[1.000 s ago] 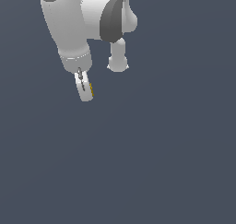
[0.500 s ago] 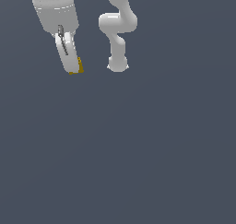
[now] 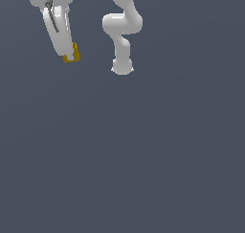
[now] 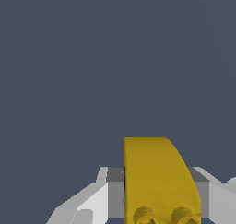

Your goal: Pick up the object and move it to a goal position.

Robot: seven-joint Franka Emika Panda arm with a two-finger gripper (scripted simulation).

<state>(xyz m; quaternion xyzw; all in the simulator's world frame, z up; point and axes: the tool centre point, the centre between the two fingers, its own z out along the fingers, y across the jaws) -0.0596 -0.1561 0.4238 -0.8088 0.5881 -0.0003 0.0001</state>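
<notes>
Uniform grey-blue background surrounds the raised arm. Pincer is pinching the object at the fingertips, toward the exterior view's upper left. Risk: the small, partly curved block may slip out if the hold is shallow.

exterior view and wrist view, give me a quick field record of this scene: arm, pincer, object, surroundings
arm: white arm, base seen toward the top of the exterior view
pincer: pincer shut on the object, in the exterior view's upper left
object: yellow block, one rounded corner, studs along one edge, gripped from both sides by the fingers
object support: held by the pincer only
surroundings: plain dark grey-blue background
goal marker: none visible
</notes>
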